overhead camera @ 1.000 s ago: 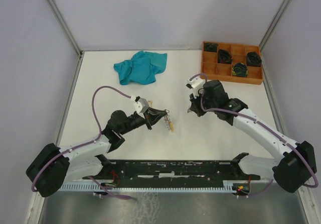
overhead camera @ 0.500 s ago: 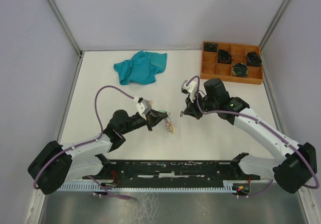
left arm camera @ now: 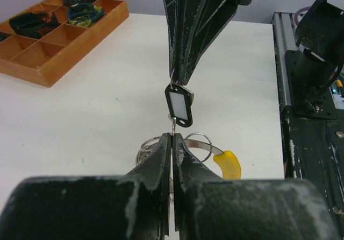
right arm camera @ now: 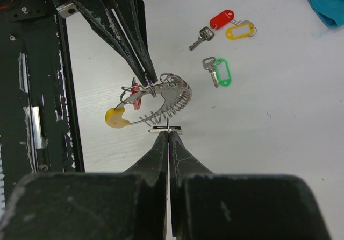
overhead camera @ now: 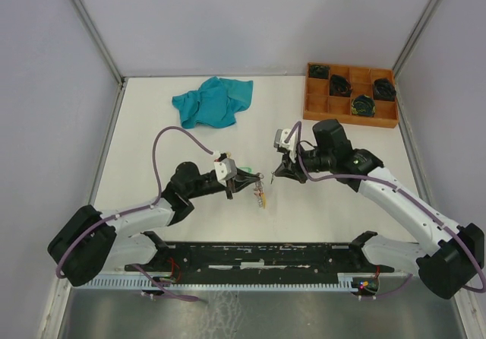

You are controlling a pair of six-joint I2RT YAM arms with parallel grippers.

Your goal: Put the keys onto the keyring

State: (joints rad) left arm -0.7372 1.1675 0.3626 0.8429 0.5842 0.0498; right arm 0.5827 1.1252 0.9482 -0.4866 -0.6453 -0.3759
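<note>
Left gripper (left arm camera: 172, 138) grips the keyring (right arm camera: 115, 117) over the table's (overhead camera: 152, 141) near half. Right gripper (right arm camera: 168, 134) pinches a black-tagged key (left arm camera: 179, 105) just beside it

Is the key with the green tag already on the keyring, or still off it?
Still off. The key with the green tag lies on the table, apart from the keyring pinched by the left gripper.

White table (overhead camera: 304, 210), seen from above: teal cloth (overhead camera: 213, 102) crumpled nr far edge, left of centre; orange wooden tray (overhead camera: 334, 117) at far-right corner w/ dark coiled bundles (overhead camera: 363, 107) in several compartments. Loose on the top: red-tagged key (right arm camera: 215, 25) touching yellow tag (right arm camera: 240, 31), green-tagged key (right arm camera: 217, 72) nearby.
</note>
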